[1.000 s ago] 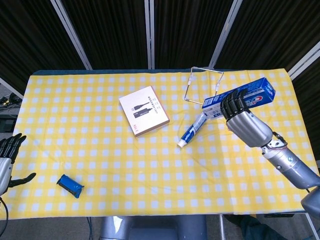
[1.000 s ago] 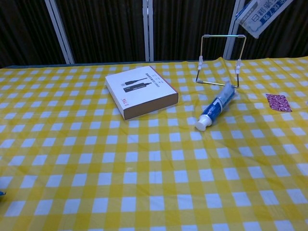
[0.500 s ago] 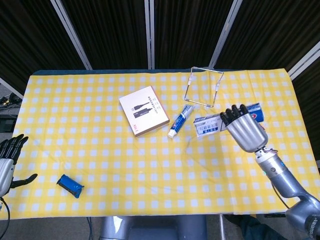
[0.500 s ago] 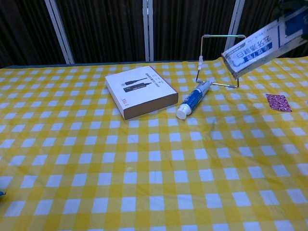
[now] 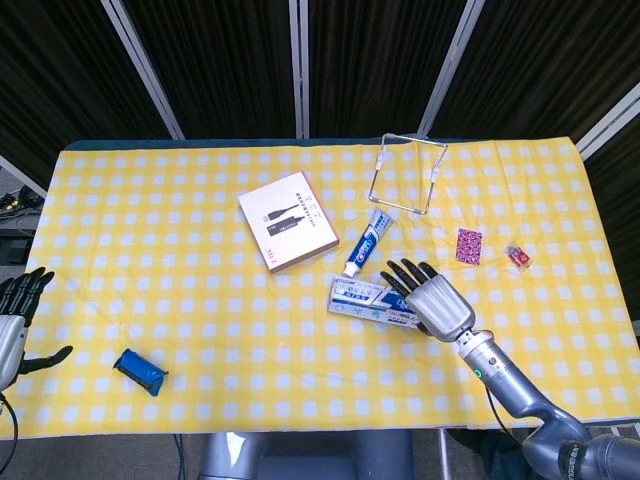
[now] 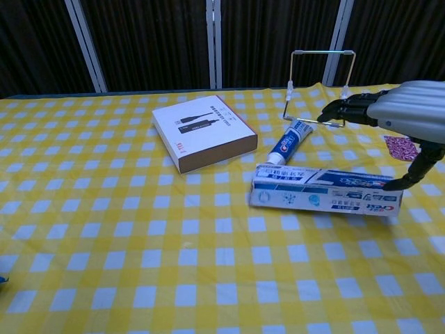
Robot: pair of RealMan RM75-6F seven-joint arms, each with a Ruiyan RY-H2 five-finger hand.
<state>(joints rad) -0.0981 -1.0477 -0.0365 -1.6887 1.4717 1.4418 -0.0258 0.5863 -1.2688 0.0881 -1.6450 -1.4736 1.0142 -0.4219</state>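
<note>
Down on the table now: the carton (image 5: 372,299), airborne a moment ago, lies mid-table toward the near edge, beside the tube (image 5: 366,242).
Your left hand (image 5: 15,318) idles open at the left edge; your right hand (image 5: 432,300) is spread over the carton's right end, thumb touching it. Release looks in hand; lifting clear comes next.

Bench cloth (image 5: 160,260): yellow-white check. Toothpaste box (image 6: 325,190): blue and white. Tube (image 5: 366,241): blue-white. Cable box (image 5: 287,221): white, tan edge. Right hand (image 5: 435,302): silver, black fingers.

White flat box (image 5: 288,221), wire stand (image 5: 405,180), toothpaste tube (image 5: 367,241), blue packet (image 5: 139,371), two small sachets on yellow checked tablecloth (image 5: 180,300)
</note>
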